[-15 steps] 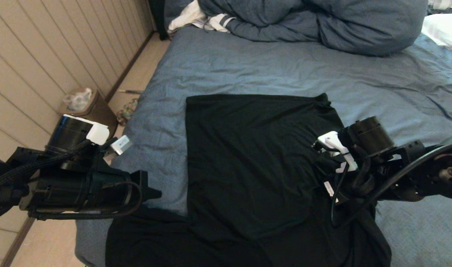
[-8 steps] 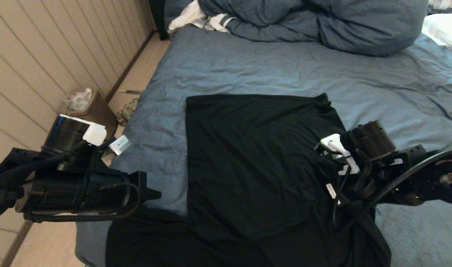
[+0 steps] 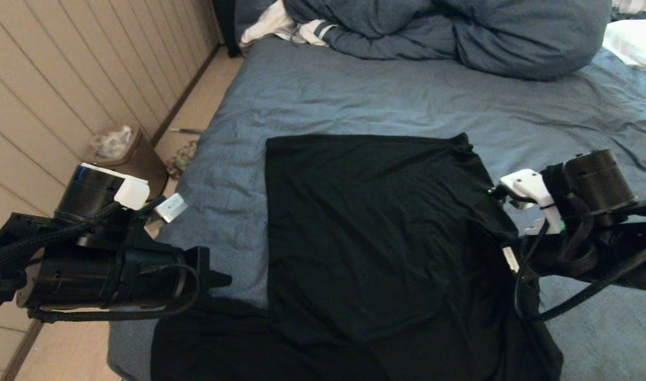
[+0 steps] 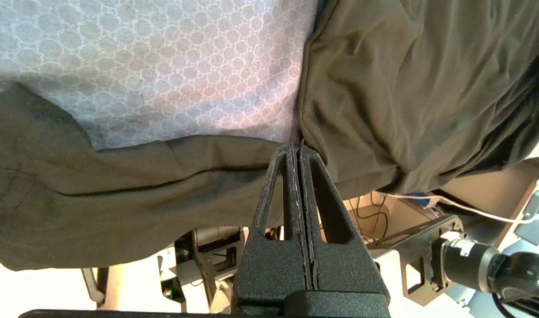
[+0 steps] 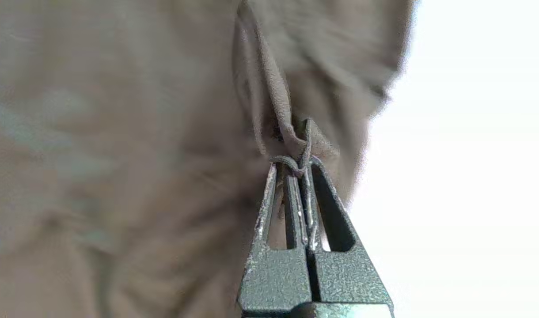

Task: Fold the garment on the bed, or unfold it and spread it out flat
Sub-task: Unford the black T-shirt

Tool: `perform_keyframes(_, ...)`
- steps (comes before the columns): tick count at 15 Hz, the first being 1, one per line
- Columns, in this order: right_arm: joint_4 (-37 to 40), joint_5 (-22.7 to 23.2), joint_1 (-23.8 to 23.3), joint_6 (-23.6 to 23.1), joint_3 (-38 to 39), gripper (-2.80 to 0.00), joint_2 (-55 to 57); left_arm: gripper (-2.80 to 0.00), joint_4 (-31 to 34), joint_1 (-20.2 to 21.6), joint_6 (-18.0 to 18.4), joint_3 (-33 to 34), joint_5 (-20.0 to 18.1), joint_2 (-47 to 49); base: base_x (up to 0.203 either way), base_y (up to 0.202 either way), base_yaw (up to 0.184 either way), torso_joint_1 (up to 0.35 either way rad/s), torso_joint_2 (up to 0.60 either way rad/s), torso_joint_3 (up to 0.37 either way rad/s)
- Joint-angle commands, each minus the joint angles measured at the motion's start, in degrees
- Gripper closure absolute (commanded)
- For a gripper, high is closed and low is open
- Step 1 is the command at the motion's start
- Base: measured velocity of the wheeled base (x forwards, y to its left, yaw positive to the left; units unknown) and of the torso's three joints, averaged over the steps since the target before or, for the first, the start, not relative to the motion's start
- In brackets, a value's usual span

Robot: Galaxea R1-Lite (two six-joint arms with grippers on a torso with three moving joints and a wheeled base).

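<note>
From the head view, the black T-shirt (image 3: 376, 248) lies on the blue-grey bed (image 3: 355, 100), a squarish panel with its long axis running from the bed's near edge toward the bunched duvet (image 3: 460, 32), and a loose lower portion trailing off toward the left at the near edge. The right gripper (image 3: 505, 233) sits at the shirt's right border, roughly midway along it, with cloth drawn up in a ridge toward it; the left gripper (image 3: 222, 279) points at the near left corner where the trailing portion meets the panel. From the left wrist view, the left jaws are pressed together with their tip at that fabric junction; whether they pinch cloth cannot be confirmed. From the right wrist view, the right gripper (image 5: 298, 170) has its jaws clamped on a bunched fold of the shirt (image 5: 163, 154). Judgement: the shirt's body lies to the inside of both arms, so any fold across it would carry the right border leftward, the right arm being placed to lead.
</note>
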Motion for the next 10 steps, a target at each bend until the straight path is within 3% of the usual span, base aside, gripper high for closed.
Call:
perform_keyframes(1,2.8,-0.1,-2.7,-0.1,0.4,0.00,-6.2,0.00,0.0,-0.5,-0.2,0.0,-0.1,-0.1,0.000,0.000,0.000,0.000,0.00,0.000)
perform_keyframes(5,6.7,-0.2,-9.1,-0.1,6.3,0.00,-13.8,0.00,0.4,-4.9,-1.8,1.1,-0.1,-2.8,0.000,0.000,0.000,0.000,0.00,0.000)
perform_keyframes(10,6.7,0.3,-21.1,-2.9,12.5,0.00,-18.3,0.00,0.5,-5.6,-2.5,1.2,0.0,-3.0,0.000,0.000,0.000,0.000,0.00,0.000)
